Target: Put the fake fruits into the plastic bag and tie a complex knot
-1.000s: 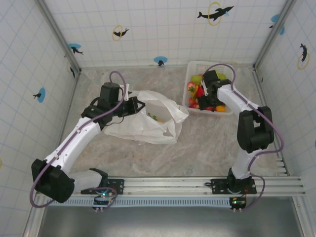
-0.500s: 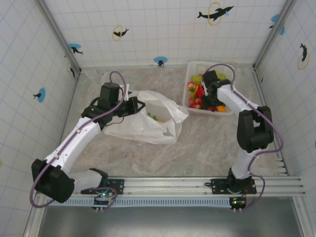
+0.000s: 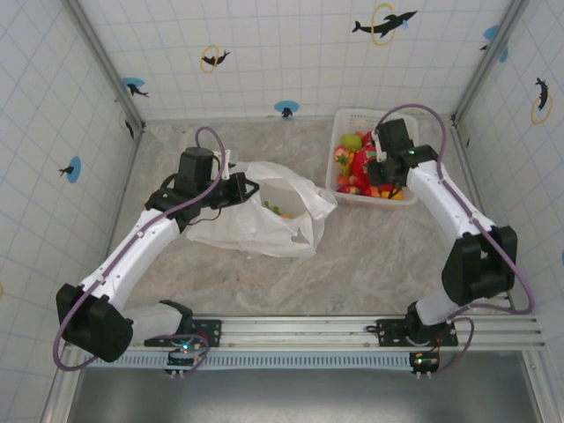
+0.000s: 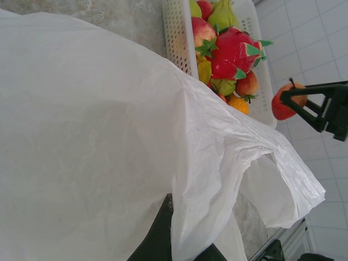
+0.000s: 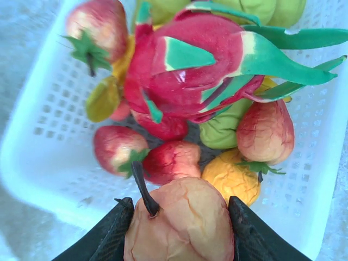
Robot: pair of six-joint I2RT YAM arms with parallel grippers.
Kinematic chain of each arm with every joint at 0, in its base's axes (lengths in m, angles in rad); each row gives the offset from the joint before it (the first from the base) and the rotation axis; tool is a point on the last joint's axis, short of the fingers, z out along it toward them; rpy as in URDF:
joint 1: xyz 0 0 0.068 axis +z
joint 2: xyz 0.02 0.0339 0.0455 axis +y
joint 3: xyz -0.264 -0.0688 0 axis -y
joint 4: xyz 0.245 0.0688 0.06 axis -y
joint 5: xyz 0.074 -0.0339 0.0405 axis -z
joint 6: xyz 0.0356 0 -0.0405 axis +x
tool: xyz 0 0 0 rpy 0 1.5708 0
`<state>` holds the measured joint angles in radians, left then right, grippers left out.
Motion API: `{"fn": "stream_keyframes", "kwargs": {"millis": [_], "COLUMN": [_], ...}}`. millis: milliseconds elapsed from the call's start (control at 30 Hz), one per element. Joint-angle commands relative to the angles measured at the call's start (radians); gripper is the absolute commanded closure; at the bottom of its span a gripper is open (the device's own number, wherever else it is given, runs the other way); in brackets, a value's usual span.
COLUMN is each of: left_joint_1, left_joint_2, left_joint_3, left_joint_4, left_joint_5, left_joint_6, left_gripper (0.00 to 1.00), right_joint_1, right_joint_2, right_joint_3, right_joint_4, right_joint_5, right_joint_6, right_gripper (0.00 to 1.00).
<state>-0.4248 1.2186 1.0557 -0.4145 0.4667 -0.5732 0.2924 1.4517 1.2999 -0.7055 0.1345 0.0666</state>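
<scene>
Bag (image 3: pixel 264 227) lies crumpled at centre frame on the table (image 3: pixel 370 256), its mouth open toward the right. The left arm rises from the lower left with its elbow bent, and the left gripper (image 3: pixel 240 190) is pinched closed on the bag's upper rim. The right arm stretches from the lower right to the upper right, wrist tipped down over the basket (image 3: pixel 351 113). The right gripper (image 5: pixel 179 202) clamps an apple (image 5: pixel 179 231) between both fingers, above the dragon fruit (image 5: pixel 190 70) and other fruits (image 5: pixel 117 149).
</scene>
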Motion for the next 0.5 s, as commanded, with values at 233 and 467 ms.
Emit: {"fn": "stream_keyframes", "kwargs": {"millis": [233,467], "left_joint_1": [-0.002,-0.002], "left_joint_2": [0.008,0.028], "left_joint_3": [0.011,0.025], "left_joint_4": [0.017,0.014], "left_joint_5": [0.018,0.027], "left_joint_6": [0.026,0.031], "left_gripper": [1.0,1.0], "right_joint_1": [0.006,0.116], "right_joint_2": [-0.353,-0.489], "right_joint_3": [-0.138,-0.214], "right_joint_4": [0.207,0.472], "right_joint_5": [-0.288,-0.456], "right_joint_6": [0.202,0.39], "right_gripper": [0.55,0.55]}}
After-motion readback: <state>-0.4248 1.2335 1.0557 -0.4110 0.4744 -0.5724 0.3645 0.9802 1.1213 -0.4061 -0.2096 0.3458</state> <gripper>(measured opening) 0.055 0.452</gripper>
